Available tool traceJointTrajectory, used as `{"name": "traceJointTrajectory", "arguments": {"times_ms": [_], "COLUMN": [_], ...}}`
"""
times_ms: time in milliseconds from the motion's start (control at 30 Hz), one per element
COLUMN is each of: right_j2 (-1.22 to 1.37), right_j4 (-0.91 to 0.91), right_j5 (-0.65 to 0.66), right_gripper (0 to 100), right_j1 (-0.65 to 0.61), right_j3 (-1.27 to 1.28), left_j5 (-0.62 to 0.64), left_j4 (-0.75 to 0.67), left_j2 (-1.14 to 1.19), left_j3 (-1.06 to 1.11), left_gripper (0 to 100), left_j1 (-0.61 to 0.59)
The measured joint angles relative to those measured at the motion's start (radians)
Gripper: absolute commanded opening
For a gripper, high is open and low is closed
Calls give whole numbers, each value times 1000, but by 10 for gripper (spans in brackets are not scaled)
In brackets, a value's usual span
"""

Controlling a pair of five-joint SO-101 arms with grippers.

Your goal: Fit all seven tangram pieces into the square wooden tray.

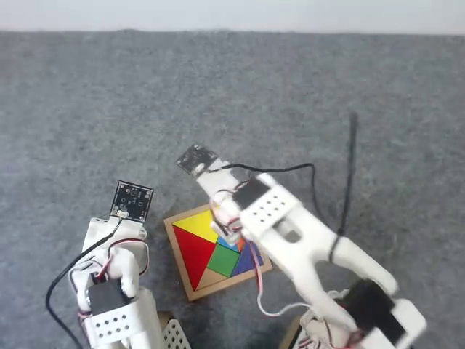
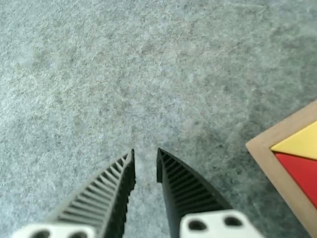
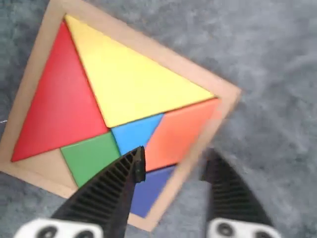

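- Apparently the right gripper (image 3: 174, 159) hangs partly open over one edge of the tray (image 3: 148, 49), by the dark blue piece (image 3: 151, 191), likely to nudge it flush.
- Left gripper (image 2: 145, 157), only slightly parted and empty, hangs over carpet (image 2: 148, 59) beside it (out of the way).
- Tan corner (image 3: 42, 166): piece or bare wood, unclear.

Work surface: grey felt-like mat (image 1: 109, 94) with short mottled pile, seen in the high view and both wrist views. Its far edge meets a pale, plain strip (image 1: 232, 14) along the top of the high view; wall or backdrop, cannot tell. Lighting even and diffuse, shadows faint
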Motion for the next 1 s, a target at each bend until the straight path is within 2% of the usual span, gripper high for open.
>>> {"name": "traceJointTrajectory", "arguments": {"times_ms": [133, 267, 333, 500, 667, 833, 933, 1000], "right_j2": [-126, -302, -414, -743, -1086, -1416, -1564, -1570], "right_j4": [-52, -114, -152, -267, -364, -315, -161, -66], "right_j5": [83, 181, 192, 193, 176, 44, 28, 28], "right_gripper": [5, 8, 8, 9, 19, 80, 83, 83], "right_j1": [46, 147, 226, 454, 609, 710, 729, 721], "right_j3": [130, 269, 339, 571, 882, 1049, 1043, 1042], "left_j5": [0, 0, 0, 0, 37, 121, 126, 127], "left_j4": [0, 0, 0, 0, -2, -2, -2, -2], "left_j2": [0, 0, 0, 0, 0, 0, 0, 0], "left_j3": [0, 0, 0, 0, 0, 0, 0, 0], "left_gripper": [72, 46, 14, 13, 14, 15, 15, 15], "left_j1": [0, 0, 0, 0, 0, 0, 6, 25]}}
